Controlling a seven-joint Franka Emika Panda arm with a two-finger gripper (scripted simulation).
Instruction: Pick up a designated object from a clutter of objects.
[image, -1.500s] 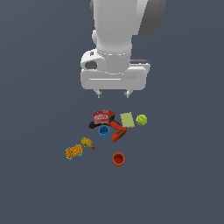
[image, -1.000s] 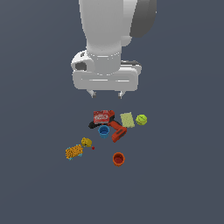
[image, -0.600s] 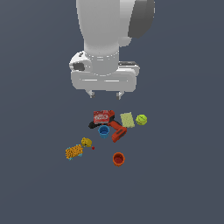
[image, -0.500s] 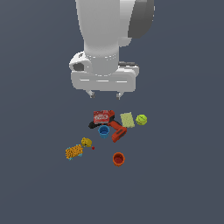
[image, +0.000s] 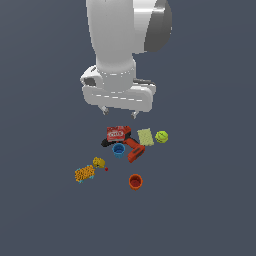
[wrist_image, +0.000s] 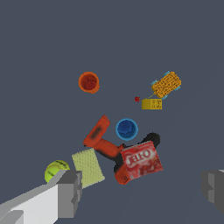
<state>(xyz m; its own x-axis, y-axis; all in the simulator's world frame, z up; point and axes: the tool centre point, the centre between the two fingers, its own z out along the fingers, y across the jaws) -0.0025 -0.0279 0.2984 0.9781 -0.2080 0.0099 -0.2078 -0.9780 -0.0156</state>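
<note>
Wrist view: red box (wrist_image: 141, 160) between the open hand's (wrist_image: 142, 192) fingers.

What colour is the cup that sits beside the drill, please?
Blue: the cup next to the red-and-black drill shows best in the wrist view.

Plain dark grey-blue ground (image: 210, 210) beneath everything.

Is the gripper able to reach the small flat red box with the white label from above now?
Probably yes. The gripper hangs open above the small flat red box, whose labelled face is uncovered. The red-and-black drill touching it may crowd one finger.
</note>
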